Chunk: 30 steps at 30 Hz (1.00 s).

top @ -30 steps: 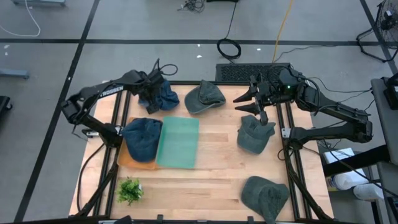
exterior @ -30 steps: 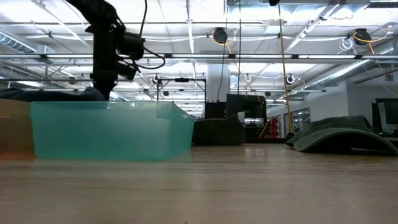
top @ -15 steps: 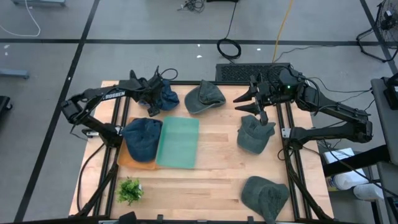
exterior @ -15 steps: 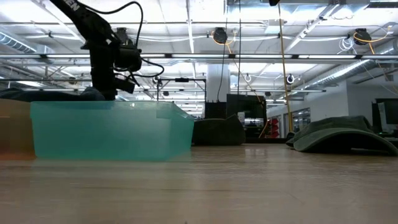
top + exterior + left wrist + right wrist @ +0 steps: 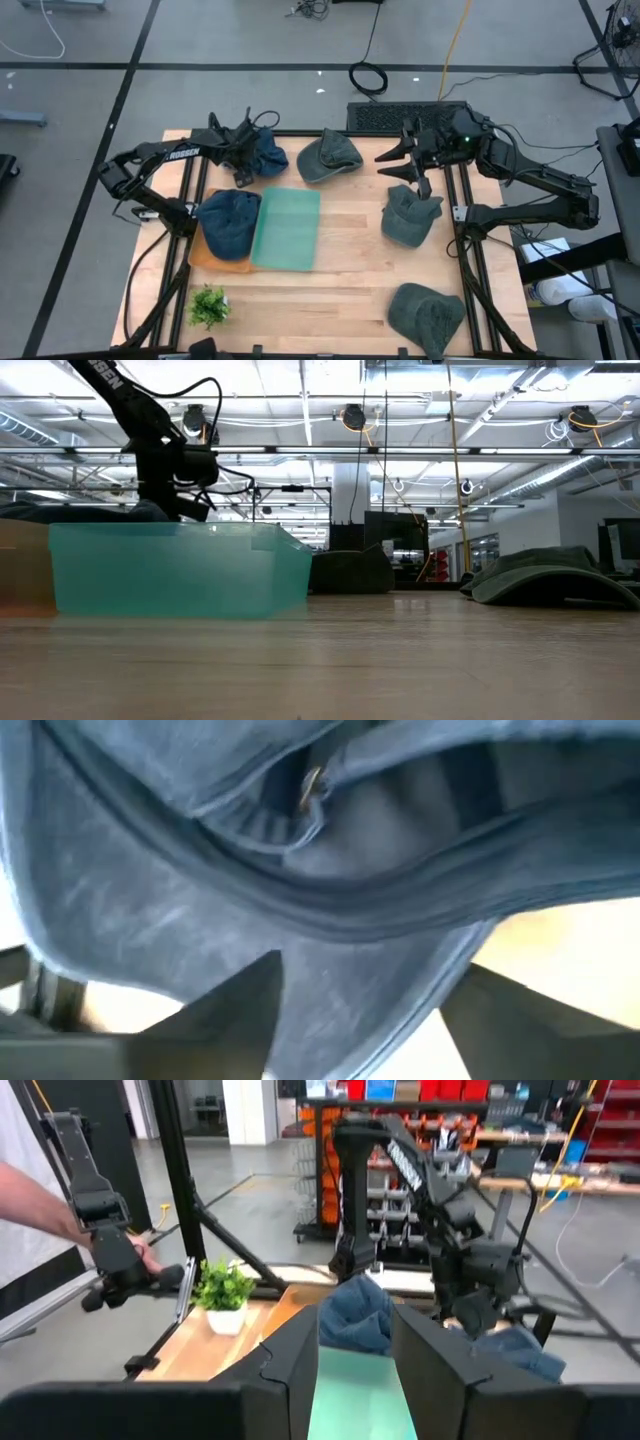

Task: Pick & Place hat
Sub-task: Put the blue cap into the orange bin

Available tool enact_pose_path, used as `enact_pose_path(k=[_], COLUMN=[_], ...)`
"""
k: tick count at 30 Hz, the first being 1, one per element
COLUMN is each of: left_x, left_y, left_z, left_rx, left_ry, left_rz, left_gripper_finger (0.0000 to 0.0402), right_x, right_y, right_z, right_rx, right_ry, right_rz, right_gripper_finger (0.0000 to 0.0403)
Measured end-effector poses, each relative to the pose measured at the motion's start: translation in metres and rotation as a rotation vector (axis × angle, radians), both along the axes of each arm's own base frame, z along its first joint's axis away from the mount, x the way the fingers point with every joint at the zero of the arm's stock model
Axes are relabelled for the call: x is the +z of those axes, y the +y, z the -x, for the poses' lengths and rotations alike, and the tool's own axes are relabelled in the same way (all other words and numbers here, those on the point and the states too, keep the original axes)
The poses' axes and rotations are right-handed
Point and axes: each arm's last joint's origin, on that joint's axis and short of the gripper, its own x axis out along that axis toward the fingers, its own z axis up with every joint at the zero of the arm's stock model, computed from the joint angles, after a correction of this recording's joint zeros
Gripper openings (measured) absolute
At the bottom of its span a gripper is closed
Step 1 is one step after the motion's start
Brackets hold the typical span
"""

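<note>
While the left gripper (image 5: 243,163) sits down on the crumpled blue hat (image 5: 264,155), fingers (image 5: 225,1020) straddling a fold of denim, whether they pinch yet I cannot tell. That hat lies just beyond the teal bin (image 5: 286,228). Grasping looks underway; next comes a firm close, then a lift toward the bin.

The high camera looks straight down on the whole desk (image 5: 330,290) and both arms. The low camera sits at desk-top level, facing across the teal bin (image 5: 180,570) into the room behind. The left wrist camera is pressed close against blue hat fabric (image 5: 300,880), which fills its view. The right wrist camera looks across the desk toward the teal bin, the potted plant (image 5: 226,1290) and the left arm (image 5: 430,1190), all shared with the high view.
</note>
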Motion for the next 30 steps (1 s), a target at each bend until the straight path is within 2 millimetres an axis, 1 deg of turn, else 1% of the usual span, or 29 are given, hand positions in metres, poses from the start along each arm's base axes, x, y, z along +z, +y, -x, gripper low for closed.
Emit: enact_pose_path(k=[4, 10, 11, 14, 16, 20, 22, 25, 30], left_x=[0.000, 0.000, 0.001, 0.003, 0.008, 0.031, 0.048, 0.081, 0.139], left_y=[0.003, 0.004, 0.004, 0.005, 0.005, 0.003, 0.000, -0.003, -0.010], left_z=[0.002, 0.004, 0.004, 0.003, 0.002, -0.004, -0.008, -0.015, -0.020], left_rx=[0.011, 0.034, 0.051, 0.122, 0.147, 0.148, 0.131, 0.088, 0.000], left_ry=[-0.044, -0.055, -0.055, -0.072, -0.086, -0.153, -0.194, -0.279, -0.465], left_rz=[0.028, 0.042, 0.042, 0.047, 0.064, 0.120, 0.135, 0.116, 0.122], left_gripper_finger=[0.0166, 0.0030, 0.0018, 0.0015, 0.0010, 0.0010, 0.0010, 0.0010, 0.0010], right_x=[0.005, 0.005, 0.005, 0.005, 0.005, 0.005, 0.005, 0.006, 0.013], right_y=[0.000, 0.000, 0.000, 0.000, 0.000, 0.000, 0.000, -0.001, -0.005], right_z=[0.000, 0.000, 0.000, 0.000, 0.000, 0.000, 0.000, 0.000, -0.001], right_rx=[0.000, -0.001, -0.001, -0.002, -0.002, -0.002, -0.006, -0.031, -0.161], right_ry=[-0.047, -0.049, -0.047, -0.043, -0.043, -0.044, -0.045, -0.053, -0.113], right_rz=[0.017, 0.008, -0.001, -0.021, -0.021, -0.017, -0.015, -0.025, -0.135], right_gripper_finger=[0.0118, 0.0118, 0.0118, 0.0118, 0.0118, 0.0118, 0.0118, 0.0118, 0.0118])
